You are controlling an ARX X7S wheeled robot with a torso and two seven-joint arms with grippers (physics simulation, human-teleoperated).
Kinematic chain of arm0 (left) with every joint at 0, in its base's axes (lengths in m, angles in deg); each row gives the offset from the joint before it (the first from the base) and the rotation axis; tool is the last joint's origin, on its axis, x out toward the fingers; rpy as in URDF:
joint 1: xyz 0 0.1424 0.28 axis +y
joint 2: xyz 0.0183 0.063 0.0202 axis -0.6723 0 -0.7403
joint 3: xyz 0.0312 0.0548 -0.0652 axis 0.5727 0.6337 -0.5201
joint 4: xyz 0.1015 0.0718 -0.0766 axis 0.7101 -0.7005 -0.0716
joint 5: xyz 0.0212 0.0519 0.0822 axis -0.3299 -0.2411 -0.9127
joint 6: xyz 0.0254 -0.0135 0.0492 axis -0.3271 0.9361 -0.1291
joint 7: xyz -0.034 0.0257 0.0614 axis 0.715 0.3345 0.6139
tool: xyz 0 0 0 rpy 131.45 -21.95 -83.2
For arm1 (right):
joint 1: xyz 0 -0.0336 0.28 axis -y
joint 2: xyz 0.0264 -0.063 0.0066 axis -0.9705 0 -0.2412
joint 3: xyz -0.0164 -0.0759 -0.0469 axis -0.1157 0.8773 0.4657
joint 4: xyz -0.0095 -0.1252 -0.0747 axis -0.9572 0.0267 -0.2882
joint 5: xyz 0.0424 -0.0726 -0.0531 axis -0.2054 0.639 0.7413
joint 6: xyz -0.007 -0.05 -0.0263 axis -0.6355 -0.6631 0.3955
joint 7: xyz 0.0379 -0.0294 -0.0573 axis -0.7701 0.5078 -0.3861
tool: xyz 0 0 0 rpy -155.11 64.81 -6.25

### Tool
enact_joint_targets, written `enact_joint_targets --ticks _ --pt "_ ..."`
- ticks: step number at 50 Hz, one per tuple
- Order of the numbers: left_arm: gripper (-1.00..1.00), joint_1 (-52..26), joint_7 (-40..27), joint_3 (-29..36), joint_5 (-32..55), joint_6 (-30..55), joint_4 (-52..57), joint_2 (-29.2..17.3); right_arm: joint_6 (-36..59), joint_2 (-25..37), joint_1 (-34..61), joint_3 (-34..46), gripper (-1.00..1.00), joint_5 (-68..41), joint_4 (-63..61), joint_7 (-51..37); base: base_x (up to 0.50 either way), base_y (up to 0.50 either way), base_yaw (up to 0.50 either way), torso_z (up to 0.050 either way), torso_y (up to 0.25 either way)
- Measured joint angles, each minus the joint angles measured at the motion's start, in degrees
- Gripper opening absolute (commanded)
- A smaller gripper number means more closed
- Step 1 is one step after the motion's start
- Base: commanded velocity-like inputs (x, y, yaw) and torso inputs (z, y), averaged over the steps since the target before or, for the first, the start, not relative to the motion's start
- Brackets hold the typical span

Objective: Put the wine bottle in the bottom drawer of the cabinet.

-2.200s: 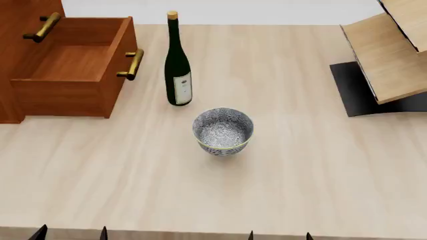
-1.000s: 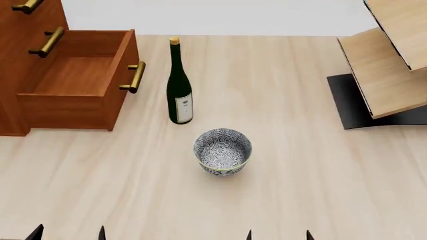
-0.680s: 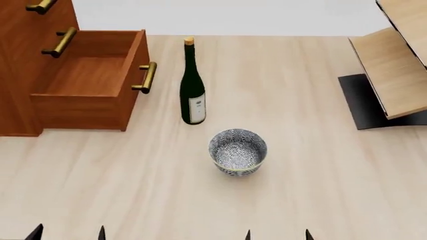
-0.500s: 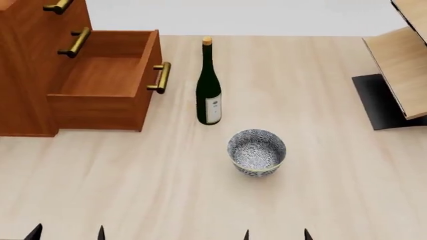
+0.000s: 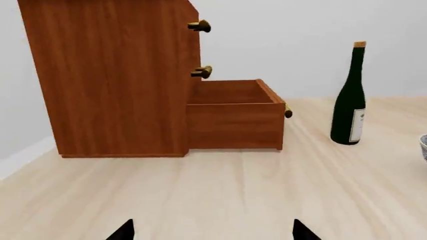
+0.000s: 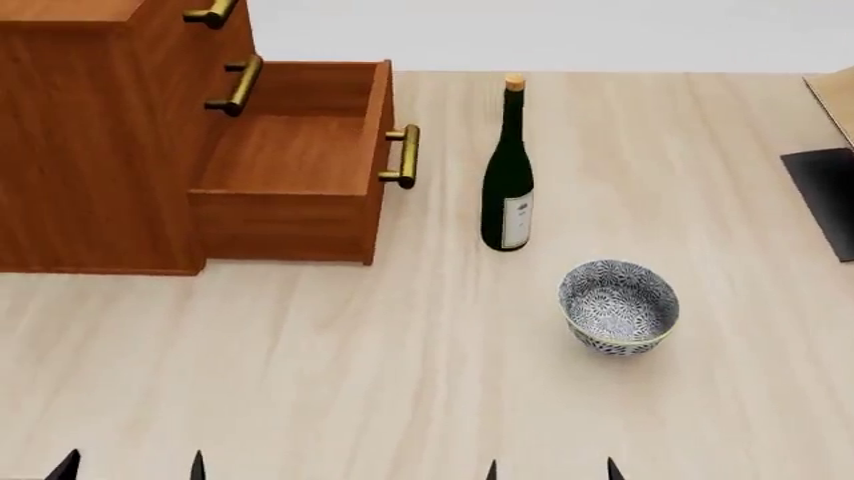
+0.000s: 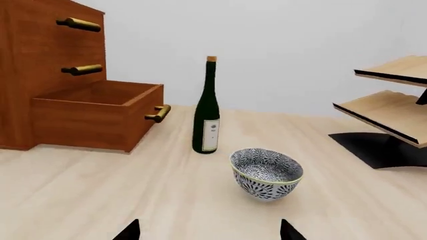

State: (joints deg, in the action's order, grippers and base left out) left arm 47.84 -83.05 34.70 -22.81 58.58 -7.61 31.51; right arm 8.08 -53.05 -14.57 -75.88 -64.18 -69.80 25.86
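The reddish-brown wooden cabinet point(image 6: 94, 140) with 3 drawers and brass bar handles stands at the left of the pale wood table point(image 6: 400, 380), and its bottom drawer point(image 6: 300, 160), a reddish-brown box with a brass bar handle on the front, is pulled out and shows nothing inside. Just beside that drawer's handle, a little apart from it, the tall slim dark green glass wine bottle point(image 6: 507, 190) with a tan cork and white paper label stands upright on the table. Near it, toward the robot, sits a small round blue-and-white patterned ceramic bowl point(image 6: 618, 307). At the lower edge of the head view the left gripper point(image 6: 131, 466) and the right gripper point(image 6: 550, 468) show only as 2 dark fingertips each, set apart and holding nothing, both well short of the bottle. The bottle is probably heavy for its width, rigid, smooth and breakable, and tall enough to tip easily; the best hold looks to be around the wide body at the label, not the thin neck. Whether it fits upright in the drawer is hard to judge from these views; it may have to lie down.
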Motion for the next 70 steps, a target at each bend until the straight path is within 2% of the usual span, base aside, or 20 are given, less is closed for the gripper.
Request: enact_joint_targets --ticks 24,37,44,58,70 --pt "1.00 -0.51 -1.48 0.91 0.49 0.42 -0.52 -0.74 0.18 0.82 0.05 1.02 1.00 -0.61 -0.36 -1.08 0.00 0.33 0.00 0.000 0.000" --pt "1.00 -1.02 -1.65 1.82 0.77 1.24 -1.01 -1.20 0.47 1.21 -0.01 1.36 1.00 -1.45 -1.17 -1.43 0.00 0.00 0.00 0.000 0.000" --pt "1.00 -1.13 -2.36 2.59 0.40 4.31 0.95 -1.51 2.97 1.63 0.06 1.41 1.00 -2.26 -3.59 -1.66 0.00 0.00 0.00 0.000 0.000" --pt "1.00 -1.79 -5.60 0.60 4.90 23.49 20.45 -2.63 14.71 3.51 0.29 0.42 1.00 -5.50 -17.74 -3.11 0.00 0.00 0.00 0.000 0.000" --pt "1.00 -7.44 -9.79 -4.77 13.73 47.72 41.60 -3.76 28.41 5.97 1.84 -1.74 1.00 -9.33 -35.78 -5.39 0.00 0.00 0.00 0.000 0.000"
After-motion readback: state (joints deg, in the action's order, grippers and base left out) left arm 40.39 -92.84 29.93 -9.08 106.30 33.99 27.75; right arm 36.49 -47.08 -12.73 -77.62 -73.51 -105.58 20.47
